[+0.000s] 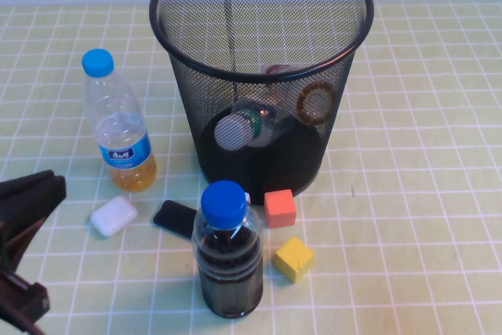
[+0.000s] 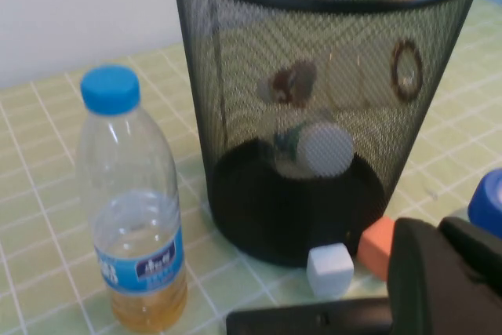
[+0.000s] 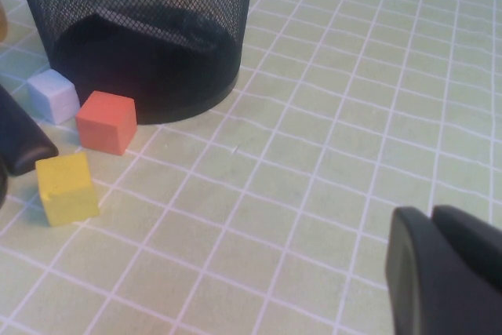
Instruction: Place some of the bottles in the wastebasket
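Observation:
The black wire-mesh wastebasket [image 1: 263,5] stands upright at the middle of the table. The white-capped bottle with the green-and-white label [image 1: 235,128] lies inside on its base, and also shows in the left wrist view [image 2: 318,147]. A small amber shape with a pale end [image 2: 284,84] shows through the mesh higher up; I cannot tell if it is inside or behind. My left gripper [image 1: 52,186] is shut and empty, low at the front left [image 2: 439,229]. My right gripper [image 3: 431,213] is shut and empty, right of the basket, out of the high view.
A tall blue-capped bottle [image 1: 118,127] stands left of the basket. A fat blue-capped dark bottle [image 1: 227,249] stands in front. A white case [image 1: 114,216], a flat black thing [image 1: 176,217], an orange cube [image 1: 280,208], a yellow cube [image 1: 293,259] and a white cube [image 2: 328,270] lie nearby.

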